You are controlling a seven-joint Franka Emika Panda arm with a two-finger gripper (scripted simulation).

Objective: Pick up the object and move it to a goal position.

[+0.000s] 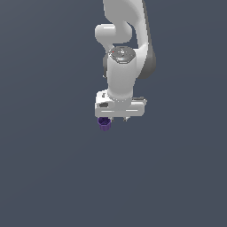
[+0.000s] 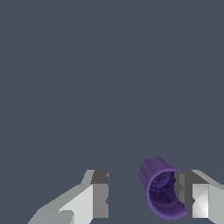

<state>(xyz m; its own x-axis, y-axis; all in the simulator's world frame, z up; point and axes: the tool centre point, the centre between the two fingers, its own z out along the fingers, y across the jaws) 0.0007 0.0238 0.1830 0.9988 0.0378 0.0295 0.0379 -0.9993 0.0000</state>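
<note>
Fingers (image 2: pixel 100 199) of the gripper (image 2: pixel 142 197) fill the near edge of the wrist view, spread apart with a clear gap between them. Purple cup (image 2: pixel 159 188) sits beyond and below the fingertips, not between them, partly covered by the right finger; its hollow mouth faces the camera, dark inside. Jaws released, not clamped on the cup; the one finger only overlaps the cup in the view, and no contact shows.

Exterior view: white Panda arm (image 1: pixel 122 71) points down, gripper (image 1: pixel 116 119) at its lower end. Cup (image 1: pixel 104 123) shows just below the gripper body, toward the exterior view's left of the gripper centre, partly hidden by it. Plain dark grey ground (image 1: pixel 53 177) all around the cup.
</note>
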